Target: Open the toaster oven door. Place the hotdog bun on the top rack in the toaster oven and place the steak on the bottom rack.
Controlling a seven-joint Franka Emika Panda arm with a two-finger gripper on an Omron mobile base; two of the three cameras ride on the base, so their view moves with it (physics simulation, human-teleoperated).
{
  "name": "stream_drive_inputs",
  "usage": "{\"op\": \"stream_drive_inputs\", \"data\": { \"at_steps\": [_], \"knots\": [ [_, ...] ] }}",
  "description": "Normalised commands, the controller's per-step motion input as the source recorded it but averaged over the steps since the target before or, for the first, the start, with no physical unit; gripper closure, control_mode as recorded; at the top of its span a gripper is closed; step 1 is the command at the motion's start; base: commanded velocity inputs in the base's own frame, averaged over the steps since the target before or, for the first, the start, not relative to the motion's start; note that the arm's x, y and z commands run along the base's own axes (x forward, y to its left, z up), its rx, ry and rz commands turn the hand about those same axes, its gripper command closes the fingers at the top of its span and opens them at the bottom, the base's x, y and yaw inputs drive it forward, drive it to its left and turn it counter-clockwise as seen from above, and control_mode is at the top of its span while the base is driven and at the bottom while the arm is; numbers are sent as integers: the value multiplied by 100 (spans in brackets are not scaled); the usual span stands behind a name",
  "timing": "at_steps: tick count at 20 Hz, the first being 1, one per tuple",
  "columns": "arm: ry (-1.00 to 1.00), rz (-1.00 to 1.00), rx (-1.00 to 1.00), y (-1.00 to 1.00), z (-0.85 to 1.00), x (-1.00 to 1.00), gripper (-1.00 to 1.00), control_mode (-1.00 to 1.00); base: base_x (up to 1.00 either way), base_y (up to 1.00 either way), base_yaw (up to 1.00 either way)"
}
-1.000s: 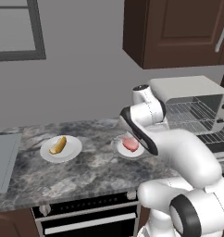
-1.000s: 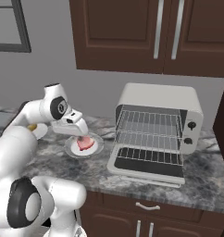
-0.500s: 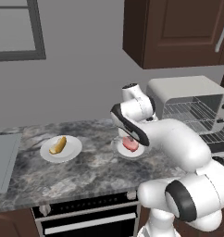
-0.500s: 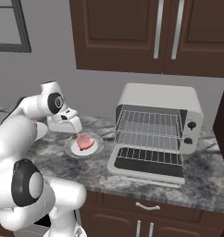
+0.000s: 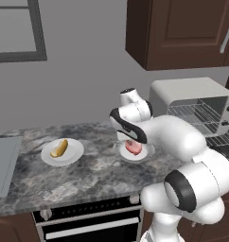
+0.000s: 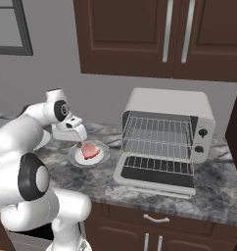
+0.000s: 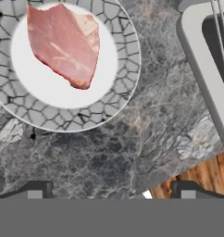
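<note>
gripper (image 6: 80,143) hovering over the steak (image 6: 89,151) on its plate (image 6: 103,158), fingers spread wide and grasping nothing, toaster oven door (image 6: 154,177) lying open

Open counter (image 6: 110,179) is left between the steak's plate (image 6: 102,156) and the lowered toaster oven door (image 6: 157,177). The oven mouth is unobstructed in front, though its two wire racks (image 6: 159,142) are closely spaced. Overhead room beneath the cabinets (image 6: 159,37) seems ample.
</note>
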Motion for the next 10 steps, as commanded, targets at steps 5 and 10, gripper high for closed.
{"op": "stream_drive_inputs", "data": {
  "at_steps": [5,10],
  "knots": [
    [-9,-3,0,14,-29,24,-100,-100,0,0,0],
    [-18,0,0,-1,-33,10,-100,-100,0,0,0]
  ]
}}
